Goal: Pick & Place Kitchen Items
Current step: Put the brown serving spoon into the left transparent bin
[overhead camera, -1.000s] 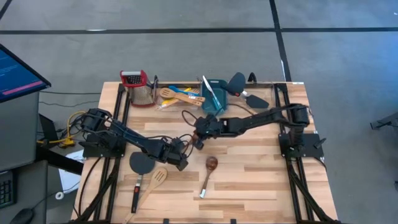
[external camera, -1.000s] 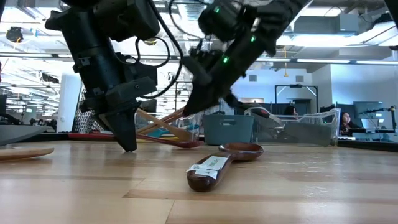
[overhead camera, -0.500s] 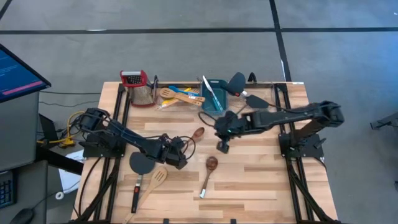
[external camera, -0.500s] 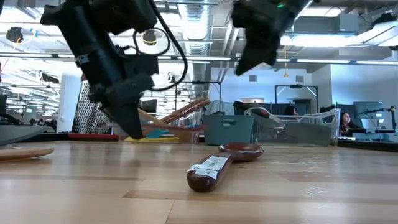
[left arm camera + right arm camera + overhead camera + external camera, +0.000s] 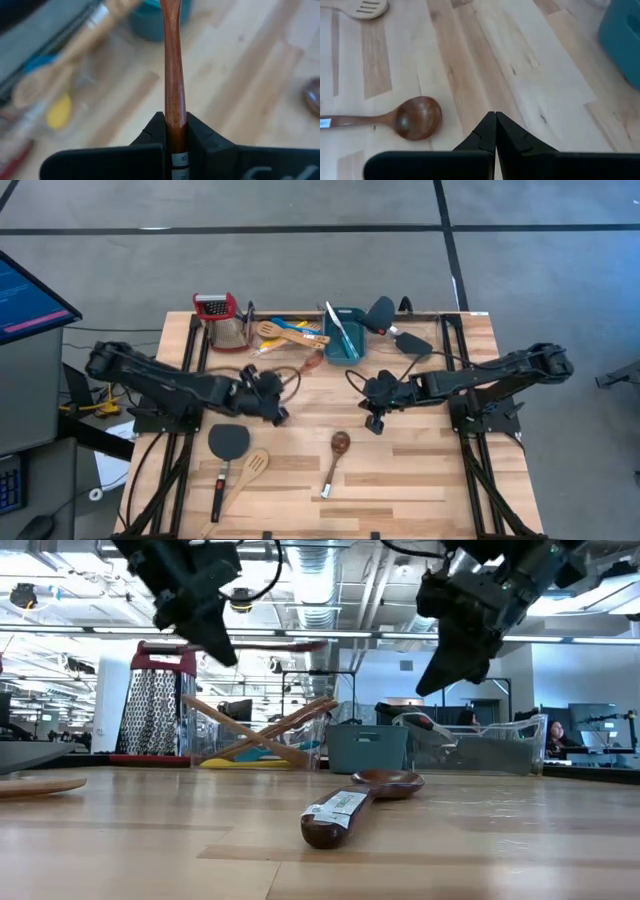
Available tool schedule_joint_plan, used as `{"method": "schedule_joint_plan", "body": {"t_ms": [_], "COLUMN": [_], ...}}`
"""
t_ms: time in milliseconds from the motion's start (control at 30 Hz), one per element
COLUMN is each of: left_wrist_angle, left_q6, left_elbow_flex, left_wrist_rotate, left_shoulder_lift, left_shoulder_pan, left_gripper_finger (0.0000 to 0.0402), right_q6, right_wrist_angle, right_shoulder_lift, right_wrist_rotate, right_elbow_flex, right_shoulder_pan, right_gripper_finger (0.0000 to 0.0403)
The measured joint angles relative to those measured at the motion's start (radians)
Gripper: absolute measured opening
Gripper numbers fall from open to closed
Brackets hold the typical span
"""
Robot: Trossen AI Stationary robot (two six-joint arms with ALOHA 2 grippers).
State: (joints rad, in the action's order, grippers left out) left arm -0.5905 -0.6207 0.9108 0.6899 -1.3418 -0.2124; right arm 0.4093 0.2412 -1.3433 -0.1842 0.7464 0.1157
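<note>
Wooden table (image 5: 420, 470), office behind, spoon (image 5: 333, 460)

Grey floor (image 5: 300, 205) with dark lines; ceiling lights (image 5: 560, 637) glow overhead.

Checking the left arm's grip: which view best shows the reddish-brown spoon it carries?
The left wrist view: the reddish-brown spoon's handle sits clamped between the left gripper's shut jaws. The high view shows the spoon small, near the teal tub. The low view barely shows it; the right wrist view doesn't.

Two matte black jointed arms (image 5: 160, 385) with looping black cables near the wrists; each gripper (image 5: 495, 131) ends in two dark, wedge-shaped fingers (image 5: 155, 135) with angular faceted edges
</note>
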Motion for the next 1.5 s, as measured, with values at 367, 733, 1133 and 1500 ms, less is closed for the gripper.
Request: {"method": "schedule_joint_plan", "body": {"t_ms": [367, 733, 1133, 1500], "left_wrist_angle": [-0.006, -0.008, 0.028, 0.086], "left_q6": [0.367, 0.486, 0.591, 0.591], "left_elbow_flex": [0.103, 0.117, 0.117, 0.117], "left_wrist_rotate": [-0.086, -0.285, -0.294, -0.326], "left_shoulder_lift": [0.049, -0.008, -0.217, -0.243], "left_shoulder_pan": [0.344, 0.657, 0.752, 0.8], "left_gripper_finger": [0.0006, 0.0007, 0.0007, 0.0007], "right_q6": [0.0, 0.0, 0.0, 0.0], "right_wrist_angle": [0.004, 0.005, 0.005, 0.005], "right_shoulder_lift": [-0.004, -0.004, -0.004, -0.004], "right_wrist_rotate": [0.0, 0.0, 0.0, 0.0], "right_elbow_flex": [0.0, 0.0, 0.0, 0.0], "right_shoulder_pan": [-0.052, -0.052, -0.052, -0.052], "right_gripper_finger": [0.0, 0.0, 0.0, 0.0]}}
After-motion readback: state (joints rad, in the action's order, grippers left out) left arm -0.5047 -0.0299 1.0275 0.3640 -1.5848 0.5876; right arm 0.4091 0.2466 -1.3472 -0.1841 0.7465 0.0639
